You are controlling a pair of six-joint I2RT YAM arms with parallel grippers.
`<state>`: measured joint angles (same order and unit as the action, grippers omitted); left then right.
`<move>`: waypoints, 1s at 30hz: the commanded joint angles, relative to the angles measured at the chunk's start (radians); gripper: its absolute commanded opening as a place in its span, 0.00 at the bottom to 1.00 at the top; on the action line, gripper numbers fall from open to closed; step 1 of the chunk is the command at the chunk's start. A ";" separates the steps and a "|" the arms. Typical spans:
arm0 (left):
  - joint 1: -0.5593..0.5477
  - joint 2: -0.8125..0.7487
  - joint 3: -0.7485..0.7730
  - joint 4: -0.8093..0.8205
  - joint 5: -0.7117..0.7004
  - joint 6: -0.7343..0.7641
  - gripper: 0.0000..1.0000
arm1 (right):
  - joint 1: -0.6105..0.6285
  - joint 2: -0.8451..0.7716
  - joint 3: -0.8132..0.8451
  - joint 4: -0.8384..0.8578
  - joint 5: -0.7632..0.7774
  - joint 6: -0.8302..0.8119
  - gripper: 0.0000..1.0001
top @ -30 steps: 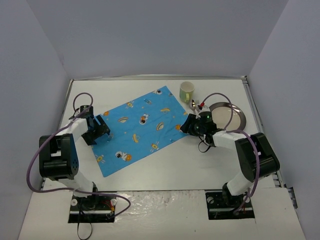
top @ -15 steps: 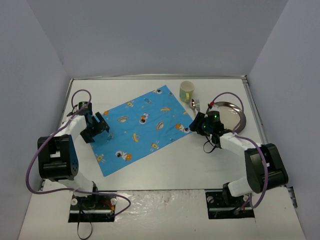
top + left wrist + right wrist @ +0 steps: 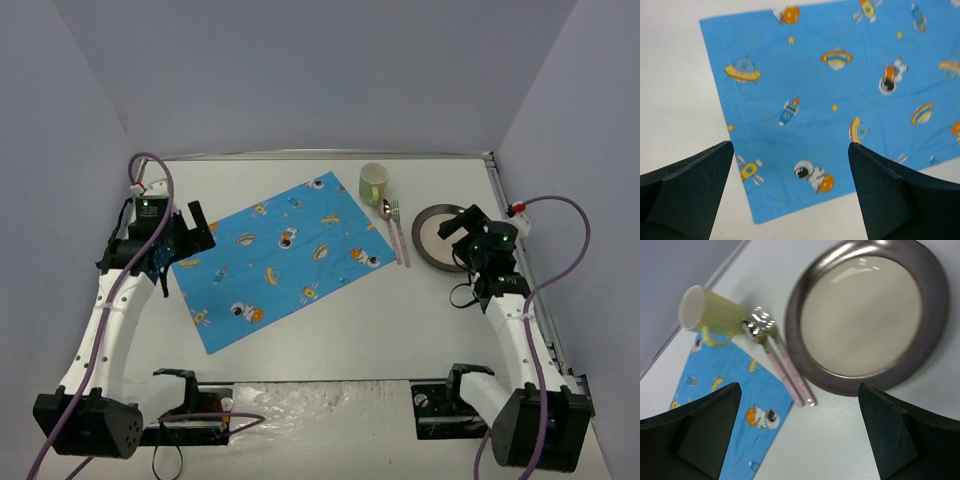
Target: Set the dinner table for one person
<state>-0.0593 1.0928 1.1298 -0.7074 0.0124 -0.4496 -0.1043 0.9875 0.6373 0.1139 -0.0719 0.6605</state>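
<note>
Tabletop [image 3: 330, 320] spans the workspace, carrying everything. Placemat [image 3: 275, 260] lies skewed mid-table; plate [image 3: 432, 238] sits right of it, apart. Left fingers [image 3: 690, 190] and right fingers [image 3: 700, 425] both spread, empty. Bring your right fingers onto the plate's rim; lift it level.

Matte-white dinner table [image 3: 330, 320]; bright blue placemat [image 3: 840, 100] printed with cartoon astronauts, rockets, ringed planets and flying saucers in orange, yellow and white, dotted with small yellow stars. The mug [image 3: 715, 315] is pale yellow-green, white inside; the two pieces of cutlery [image 3: 398, 240] have pink handles and shiny silver heads; the plate [image 3: 860, 315] has a dark metallic rim around a cream centre. Left gripper [image 3: 790, 145] and right gripper [image 3: 799, 385] are black, the arms [image 3: 105, 320] white, the cables [image 3: 560, 199] purple, the walls [image 3: 300, 80] pale grey-blue.
</note>
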 commanded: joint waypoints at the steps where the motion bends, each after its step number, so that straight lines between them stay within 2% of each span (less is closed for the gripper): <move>1: -0.064 -0.117 -0.076 -0.027 -0.041 0.072 0.97 | -0.135 -0.040 -0.076 -0.049 -0.070 0.089 1.00; 7: -0.114 -0.215 -0.190 -0.001 -0.042 0.075 0.97 | -0.247 0.052 -0.123 -0.016 -0.103 0.110 1.00; 11: -0.120 -0.248 -0.261 0.027 -0.054 0.072 0.97 | -0.291 0.179 -0.126 0.089 -0.177 0.103 0.99; 16: -0.120 -0.246 -0.274 0.062 -0.051 0.079 0.97 | -0.303 0.318 -0.139 0.217 -0.191 0.083 0.96; 22: -0.119 -0.240 -0.277 0.069 -0.067 0.084 0.97 | -0.317 0.452 -0.229 0.462 -0.263 0.122 0.83; 26: -0.119 -0.235 -0.274 0.066 -0.084 0.085 0.97 | -0.319 0.504 -0.259 0.544 -0.272 0.149 0.76; 30: -0.119 -0.231 -0.273 0.065 -0.096 0.086 0.97 | -0.329 0.559 -0.261 0.583 -0.275 0.175 0.61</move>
<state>-0.1757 0.8559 0.8276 -0.6899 -0.0507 -0.3768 -0.4202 1.4720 0.4073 0.6721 -0.3401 0.8097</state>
